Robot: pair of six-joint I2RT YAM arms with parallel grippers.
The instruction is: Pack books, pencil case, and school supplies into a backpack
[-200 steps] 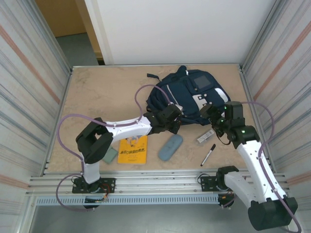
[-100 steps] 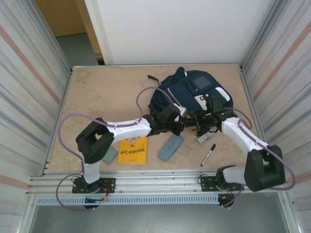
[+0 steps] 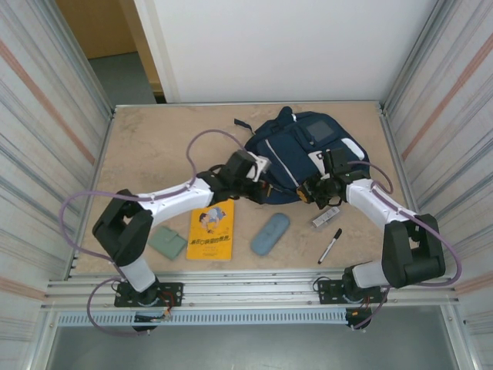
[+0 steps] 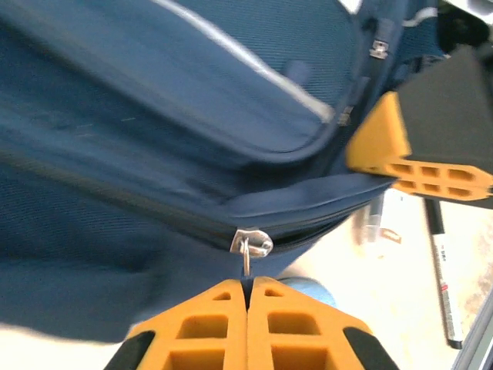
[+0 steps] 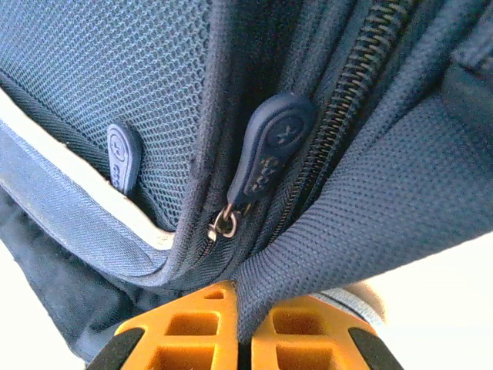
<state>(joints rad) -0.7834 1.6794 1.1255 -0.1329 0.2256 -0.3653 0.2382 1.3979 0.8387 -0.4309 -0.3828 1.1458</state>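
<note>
The left tool (image 4: pixel 246 287) is clenched on the metal zipper pull (image 4: pixel 247 254) of the backpack (image 4: pixel 154 139) just ahead of it; the right tool (image 5: pixel 237 294) pinches a fold of backpack fabric.

Backpack (image 3: pixel 296 150) lies on the table (image 3: pixel 154 146), far side, right of centre. Along the near side, left to right: pad (image 3: pixel 167 241), book (image 3: pixel 210 231), pencil case (image 3: pixel 269 233), marker (image 3: pixel 330 245). Bar (image 3: pixel 326 216) lies between backpack and marker.

Navy backpack (image 3: pixel 286 146) beyond yellow book (image 3: pixel 210 230), blue-grey pencil case (image 3: pixel 269 233), black marker (image 3: pixel 330 246)
</note>
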